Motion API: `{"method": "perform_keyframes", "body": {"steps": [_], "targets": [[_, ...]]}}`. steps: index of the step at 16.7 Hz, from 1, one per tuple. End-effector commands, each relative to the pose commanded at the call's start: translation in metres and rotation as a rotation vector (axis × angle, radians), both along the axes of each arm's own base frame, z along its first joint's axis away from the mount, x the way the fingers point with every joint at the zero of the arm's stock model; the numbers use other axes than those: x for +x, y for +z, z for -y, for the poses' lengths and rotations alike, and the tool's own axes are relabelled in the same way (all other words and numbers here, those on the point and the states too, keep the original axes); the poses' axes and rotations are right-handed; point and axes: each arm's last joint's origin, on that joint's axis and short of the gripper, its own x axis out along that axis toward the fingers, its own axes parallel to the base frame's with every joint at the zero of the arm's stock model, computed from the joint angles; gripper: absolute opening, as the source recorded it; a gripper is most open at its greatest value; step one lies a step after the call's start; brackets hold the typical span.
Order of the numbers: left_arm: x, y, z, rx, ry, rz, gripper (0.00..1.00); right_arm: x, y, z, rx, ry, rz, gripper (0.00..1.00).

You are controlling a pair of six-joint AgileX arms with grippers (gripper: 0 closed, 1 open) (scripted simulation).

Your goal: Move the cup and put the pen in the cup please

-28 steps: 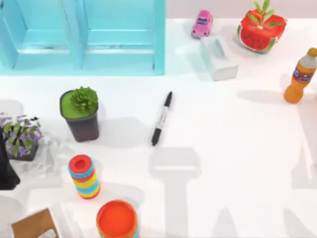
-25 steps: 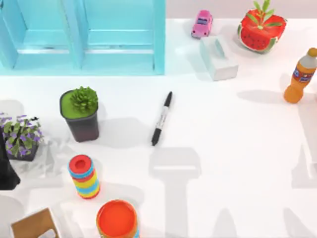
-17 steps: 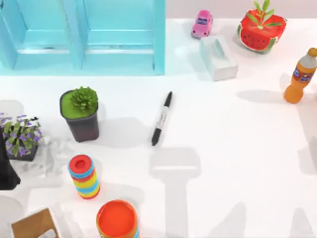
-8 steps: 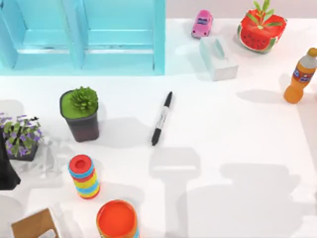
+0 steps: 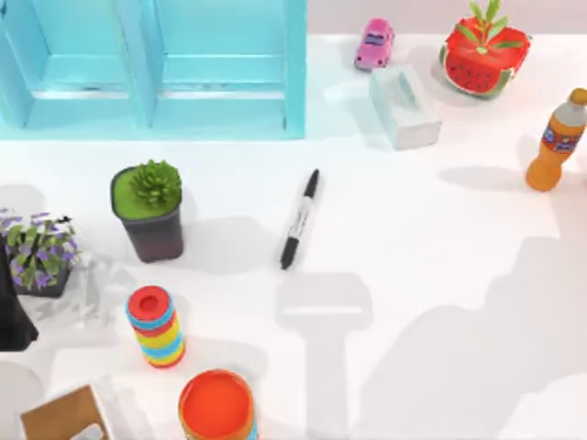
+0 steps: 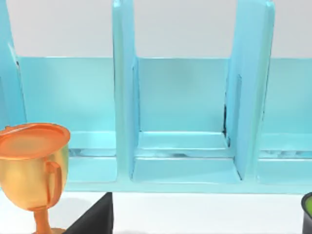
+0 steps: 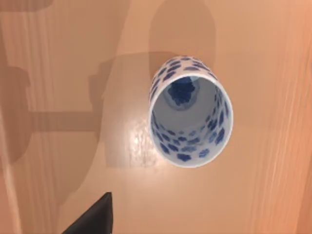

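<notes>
The cup (image 7: 191,112), white with blue blotches inside and out, stands upright on a wooden surface beneath your right wrist camera. The pen (image 5: 300,219) lies mid-table (image 5: 440,238). Jaw state cannot be determined for either arm.

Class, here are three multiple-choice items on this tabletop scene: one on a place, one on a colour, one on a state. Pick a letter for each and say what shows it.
1. Where does the pen lie?
A. Inside the cup
B. On the table, right of the dark plant pot
C. On the blue shelf unit

2. What colour is the toy car?
A. Pink
B. Green
C. Black

3. How does the cup stand in the right wrist view?
A. Tipped on its side
B. Upside down
C. Upright and empty

Key: 1 B, the pen rests flat on the table, right of the plant pot. 2 A, the toy car is pink. 3 C, the cup shows an open mouth with nothing inside.
</notes>
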Motion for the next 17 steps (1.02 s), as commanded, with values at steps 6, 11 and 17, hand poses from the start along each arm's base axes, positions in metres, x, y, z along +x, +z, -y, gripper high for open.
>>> {"method": "perform_keyframes", "body": {"steps": [6,11,17], "targets": [[0.000,0.000,0.000,0.000,0.000,0.000,1.00,0.003,-0.003,0.003,0.011,0.003,-0.021,1.00],[0.000,0.000,0.000,0.000,0.000,0.000,1.00,0.005,-0.036,0.005,0.014,-0.001,-0.028,1.00],[0.000,0.000,0.000,0.000,0.000,0.000,1.00,0.003,-0.100,0.005,0.011,-0.001,-0.021,1.00]]}}
